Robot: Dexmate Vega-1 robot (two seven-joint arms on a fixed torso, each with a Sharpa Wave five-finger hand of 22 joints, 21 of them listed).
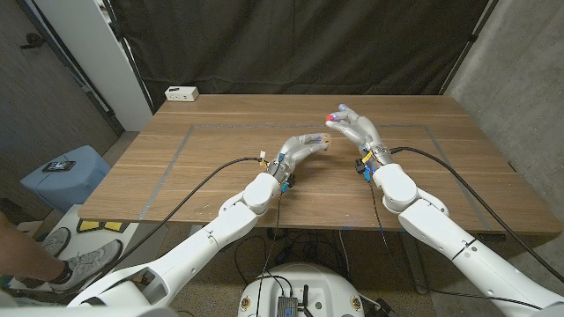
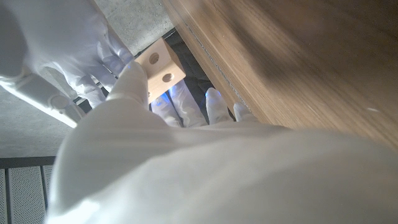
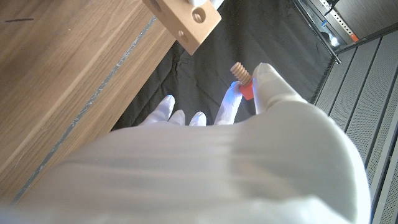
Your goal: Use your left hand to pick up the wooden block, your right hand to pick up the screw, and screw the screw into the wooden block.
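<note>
Wooden block [image 2: 159, 67] sits in your left hand [image 1: 304, 146], pinched between the gloved fingers [image 2: 130, 78] with two round holes showing on its pale face; in the head view that hand is lifted just right of centre, above the table [image 1: 220, 176]. Block and screw are close but apart (a gap of dark curtain shows between them in the right wrist view). There the block [image 3: 186, 22] juts in from the top edge, its long axis slanting down toward the right, its holed end face turned toward the screw [image 3: 241, 78]. Your right hand [image 1: 354, 125] pinches the screw by its red head, the tan threaded shank slanting up and left toward the block. In the head view this hand sits right of centre, upper middle of the frame. Bare wood runs out to the table's edges on both sides. A white power strip [image 1: 181, 92] lies at the far left corner, well apart from both hands.
</note>
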